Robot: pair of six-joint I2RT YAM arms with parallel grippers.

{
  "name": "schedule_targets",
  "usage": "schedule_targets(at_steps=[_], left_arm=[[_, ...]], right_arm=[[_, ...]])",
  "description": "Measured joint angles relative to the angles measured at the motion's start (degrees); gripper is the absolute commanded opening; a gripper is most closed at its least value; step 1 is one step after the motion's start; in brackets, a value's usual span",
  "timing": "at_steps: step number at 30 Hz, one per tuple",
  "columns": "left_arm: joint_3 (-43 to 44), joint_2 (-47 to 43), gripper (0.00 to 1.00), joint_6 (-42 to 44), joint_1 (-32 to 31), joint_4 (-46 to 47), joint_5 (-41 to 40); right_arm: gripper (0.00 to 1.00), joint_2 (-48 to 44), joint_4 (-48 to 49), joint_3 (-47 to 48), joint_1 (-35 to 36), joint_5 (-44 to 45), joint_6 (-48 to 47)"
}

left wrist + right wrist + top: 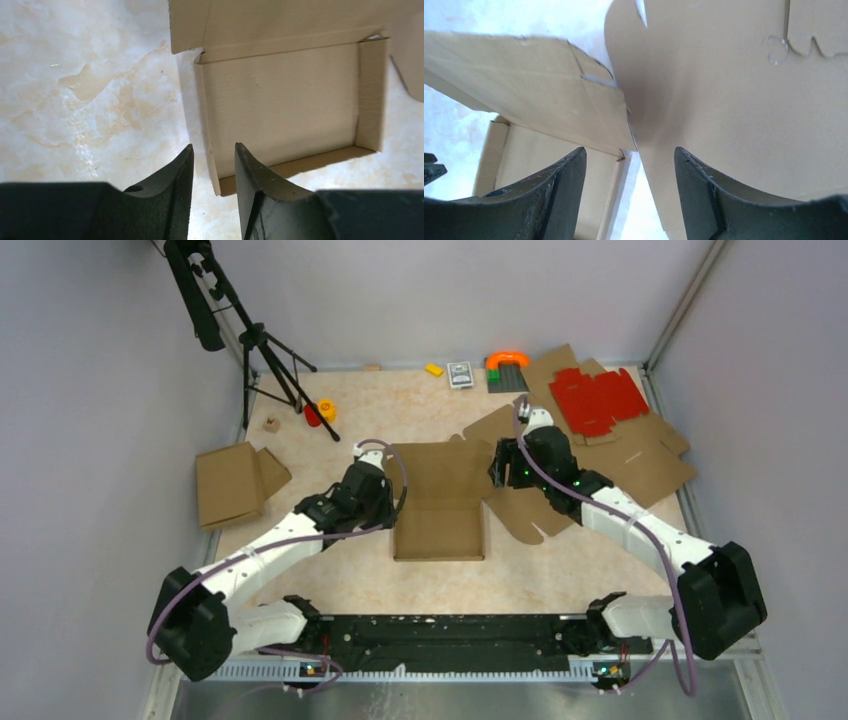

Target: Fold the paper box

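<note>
Between the two grippers, on the marbled table (330, 575): the paper box (440, 502), brown cardboard, its tray part formed with low walls raised and a broad panel joined along one wall. Left gripper (392, 498): at the box's left side, jaws partly open, nothing held. In its wrist view the near wall of the box (285, 100) runs down into the gap ahead of the fingertips (185, 165), apart from both. Right gripper (497, 465): at the box's right side, jaws partly open, nothing clamped. Ahead of its gap, a corner of the box (549, 110) meets a loose flat cardboard sheet (724, 100). Whether either finger brushes the cardboard cannot be told from this close view. Beyond the right jaws: red die-cut sheet (598, 400) lying on more flat cardboard. Well out past the left jaws: a folded cardboard piece (235, 483) and a black tripod (270, 360).
</note>
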Motion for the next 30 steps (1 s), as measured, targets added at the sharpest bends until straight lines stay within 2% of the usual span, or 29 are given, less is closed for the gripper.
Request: schedule_targets(at_steps=[4, 6, 9, 10, 15, 20, 24, 30], left_arm=[[1.03, -4.37, 0.05, 0.48, 0.0, -2.84, 3.19], [1.07, -6.36, 0.0, 0.63, -0.33, -5.01, 6.29], [0.9, -9.07, 0.0, -0.39, -2.84, -7.74, 8.85], [0.61, -10.27, 0.0, -1.29, -4.76, -8.26, 9.33], [-1.42, -13.77, 0.0, -7.13, -17.79, -8.46, 9.66], [-5.9, -9.6, 0.0, -12.52, -27.28, -2.49, 9.16], [-9.25, -1.86, 0.0, -13.81, -28.89, 4.15, 8.96], [-9.94, 4.85, 0.0, -13.25, -28.89, 8.98, 6.03]], right_arm=[[0.59, 0.44, -0.52, 4.83, -1.84, -3.5, -1.86], [0.49, 2.14, -1.05, 10.21, -2.14, -5.05, -2.89], [0.04, 6.38, -1.11, 19.65, -2.29, -6.86, -4.37], [0.0, 7.98, -1.11, 22.64, -2.32, -7.5, -4.57], [0.0, 18.32, -4.61, 36.48, -2.56, -11.78, -5.86], [0.0, 33.55, -12.68, 52.39, -2.56, -19.15, -7.96], [0.0, 42.07, -19.32, 57.2, -2.54, -24.7, -9.81], [0.0, 45.18, -28.41, 57.2, -1.64, -28.55, -12.39]])
